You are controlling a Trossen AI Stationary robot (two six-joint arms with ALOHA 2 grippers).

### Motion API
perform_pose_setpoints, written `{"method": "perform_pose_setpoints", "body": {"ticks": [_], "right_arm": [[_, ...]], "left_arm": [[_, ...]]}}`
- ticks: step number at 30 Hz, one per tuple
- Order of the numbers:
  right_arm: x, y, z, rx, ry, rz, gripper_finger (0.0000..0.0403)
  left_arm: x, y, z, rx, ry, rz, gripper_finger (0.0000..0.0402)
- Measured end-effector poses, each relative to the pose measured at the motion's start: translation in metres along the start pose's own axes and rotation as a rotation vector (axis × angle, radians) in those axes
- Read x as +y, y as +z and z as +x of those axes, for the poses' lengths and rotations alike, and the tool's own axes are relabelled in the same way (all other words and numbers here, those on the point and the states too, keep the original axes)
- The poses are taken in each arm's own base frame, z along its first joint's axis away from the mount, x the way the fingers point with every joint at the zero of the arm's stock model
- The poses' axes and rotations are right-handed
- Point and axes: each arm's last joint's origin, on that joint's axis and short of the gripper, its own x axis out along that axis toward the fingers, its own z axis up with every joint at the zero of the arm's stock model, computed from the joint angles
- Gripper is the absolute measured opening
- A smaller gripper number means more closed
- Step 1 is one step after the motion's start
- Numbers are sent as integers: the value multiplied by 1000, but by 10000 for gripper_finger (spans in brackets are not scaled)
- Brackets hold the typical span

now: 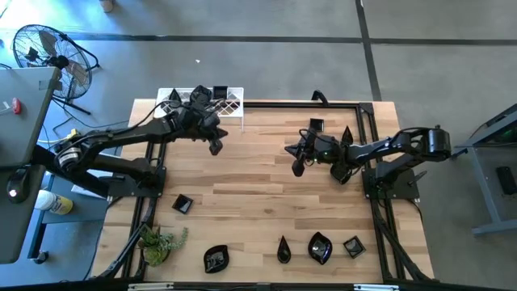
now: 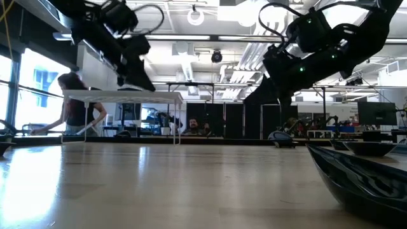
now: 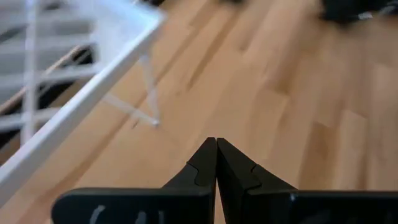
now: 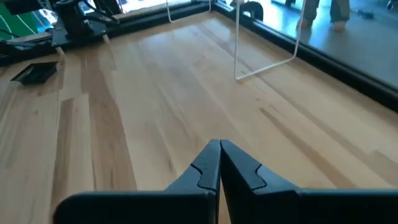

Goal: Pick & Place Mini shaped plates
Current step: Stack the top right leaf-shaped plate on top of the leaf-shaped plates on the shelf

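Note:
Several glossy black mini plates lie along the table's near edge: a square one (image 1: 182, 204), a leaf-shaped one (image 1: 216, 258), a teardrop (image 1: 283, 250) and two more (image 1: 320, 247) (image 1: 354, 246). Other dark plates sit on the white wire rack (image 1: 202, 99) at the far left. My left gripper (image 1: 216, 148) (image 3: 216, 152) hovers shut just in front of the rack, above bare wood, with nothing between its fingers. My right gripper (image 1: 297, 169) (image 4: 220, 152) hangs shut and holding nothing over the table's middle right.
A small green plant (image 1: 158, 242) stands at the near left corner. Two dark plates (image 1: 316, 125) (image 1: 347, 133) sit at the far right, by my right arm. A black frame rail (image 1: 307, 103) runs round the table. Bare wood (image 1: 242, 186) lies between the grippers and the near row.

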Motion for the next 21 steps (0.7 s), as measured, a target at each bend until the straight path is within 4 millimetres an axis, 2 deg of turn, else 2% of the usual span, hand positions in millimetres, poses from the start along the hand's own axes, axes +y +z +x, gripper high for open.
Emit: {"method": "perform_pose_setpoints", "body": {"ticks": [5, 14, 21], "right_arm": [[1, 5, -15, 42, -59, 28, 3], [8, 4, -64, 202, -177, 54, 5], [6, -7, -87, 414, -274, 142, 6]], "left_arm": [[-13, 7, -6, -164, -63, 57, 0], [-27, -25, 4, -385, -165, 93, 0], [-27, -41, 3, -465, -195, 126, 0]]}}
